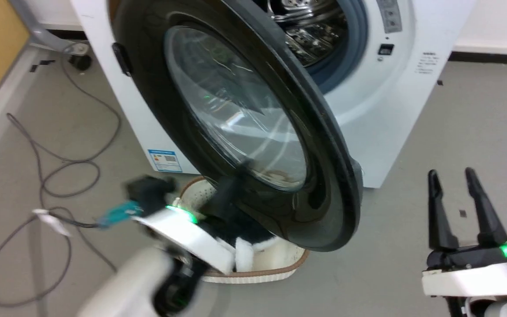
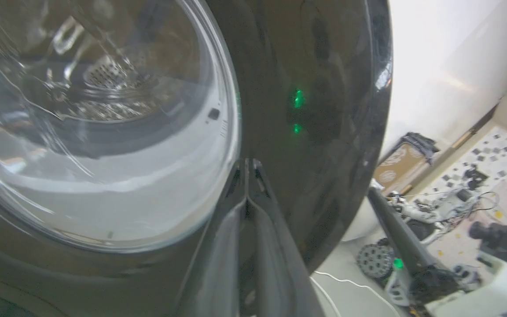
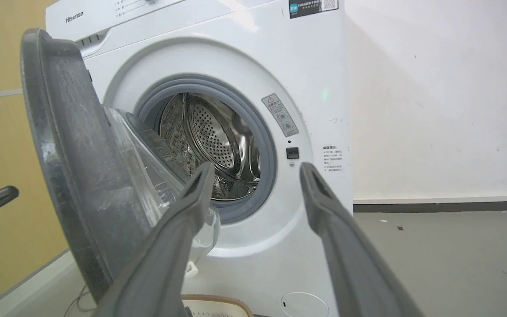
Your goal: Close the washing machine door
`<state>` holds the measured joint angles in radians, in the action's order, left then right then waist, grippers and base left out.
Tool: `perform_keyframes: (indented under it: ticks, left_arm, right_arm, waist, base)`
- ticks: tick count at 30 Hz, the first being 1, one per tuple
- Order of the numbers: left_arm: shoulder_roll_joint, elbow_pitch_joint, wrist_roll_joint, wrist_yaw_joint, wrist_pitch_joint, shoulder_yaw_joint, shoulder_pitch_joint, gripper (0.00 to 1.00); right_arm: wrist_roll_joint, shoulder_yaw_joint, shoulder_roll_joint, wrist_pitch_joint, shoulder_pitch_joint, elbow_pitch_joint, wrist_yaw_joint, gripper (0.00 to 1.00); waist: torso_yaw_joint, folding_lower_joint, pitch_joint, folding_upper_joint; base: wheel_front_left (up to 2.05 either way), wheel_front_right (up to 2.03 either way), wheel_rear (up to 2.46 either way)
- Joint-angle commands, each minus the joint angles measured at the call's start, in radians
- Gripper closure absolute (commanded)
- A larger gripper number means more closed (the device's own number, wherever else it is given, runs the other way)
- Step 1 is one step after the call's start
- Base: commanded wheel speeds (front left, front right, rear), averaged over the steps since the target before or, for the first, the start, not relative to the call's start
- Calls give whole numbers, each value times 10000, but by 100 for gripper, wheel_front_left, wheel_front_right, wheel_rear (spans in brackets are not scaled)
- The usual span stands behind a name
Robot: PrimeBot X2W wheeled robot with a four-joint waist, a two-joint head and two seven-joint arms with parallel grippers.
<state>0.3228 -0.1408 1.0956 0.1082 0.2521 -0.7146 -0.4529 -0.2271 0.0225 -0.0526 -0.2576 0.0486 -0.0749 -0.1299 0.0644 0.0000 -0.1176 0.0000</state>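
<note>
Fingers [image 2: 222,246] of left gripper [image 2: 248,162] together, tips short of washing machine door [image 2: 324,154] rim; right gripper [image 1: 450,172] apart, empty.

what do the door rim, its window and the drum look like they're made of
Door rim: probably glossy black plastic, since it mirrors green lights like a polished surface.
Window: clear glass or plastic, hard to tell which. It is see-through with streaky reflections.
Drum: polished steel by the look of it, with a shiny, perforated wall.
</note>
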Motion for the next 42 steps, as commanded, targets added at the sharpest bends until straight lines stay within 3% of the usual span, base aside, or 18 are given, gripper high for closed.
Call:
perform_keyframes:
  ticks: [1,5,11,12,13,14,16,17,18,19,20,27,34,37,42]
  left_arm:
    - [182,-112,-513,-327,69,232,-112,100]
    - [461,235,-3120,-2226,91,1747,23,100]
    - [639,1400,-5996,-4283,95,3724,1218,100]
    - [757,1503,-6473,-4598,95,3921,1491,77]
    - [795,1602,-6803,-4874,95,4108,1759,23]
    - [757,1782,-7027,-5108,95,4361,1991,0]
    - [802,1991,-7484,-5379,96,4688,2501,0]
    - [827,2073,-7695,-5466,96,4788,2732,0]
    - [786,2166,-7797,-5524,96,4912,2954,0]
    - [715,2240,-7832,-5565,96,5061,3169,0]
    - [643,2290,-7853,-5573,96,5207,3360,0]
    - [131,2345,-8464,-5185,96,5877,4294,0]
    - [-627,2281,-8817,-4689,97,6310,4908,0]
    - [-879,2215,-8996,-4435,97,6395,4936,0]
    - [-1246,2131,-9294,-4083,97,6472,4843,0]
  right_arm:
    - [-69,68,24,-42,37,-126,-8,0]
    - [-65,301,24,-42,234,-557,-8,0]
    - [90,395,24,-42,726,-1226,-8,0]
    - [112,383,24,-42,829,-1333,-8,0]
    - [141,350,24,-42,937,-1451,-8,0]
    - [139,311,24,-42,1049,-1575,-8,0]
    - [148,123,24,-42,1286,-1852,-8,0]
    - [213,-3,24,-42,1393,-1985,-8,0]
    - [247,-135,24,-42,1504,-2120,-8,23]
    - [256,-263,24,-42,1617,-2267,-8,67]
    - [260,-396,24,-42,1710,-2400,-8,100]
    - [-239,-2048,-466,-42,2158,-2910,-8,100]
    - [-415,-4240,-1588,-42,2001,-1920,-8,100]
    - [28,-4630,-1940,-42,1821,-1236,-8,100]
    - [260,-4490,-1954,-42,1286,-294,-8,100]
  waist:
    - [98,0,70,0]
    - [271,0,128,0]
    - [407,0,180,0]
    - [428,0,186,0]
    - [452,0,189,0]
    - [477,0,187,0]
    - [521,0,183,0]
    - [547,0,187,0]
    - [574,0,190,0]
    - [605,0,190,0]
    - [653,0,186,0]
    - [903,0,164,0]
    - [1051,0,229,0]
    - [1117,0,214,0]
    - [1150,0,166,0]
  base:
    - [0,0,0]
    - [0,0,0]
    - [0,0,0]
    - [0,0,0]
    - [0,0,0]
    - [0,0,0]
    - [0,0,0]
    - [0,0,0]
    - [0,0,0]
    - [0,0,0]
    - [0,0,0]
    - [0,0,0]
    - [0,0,0]
    - [0,0,0]
    - [0,0,0]
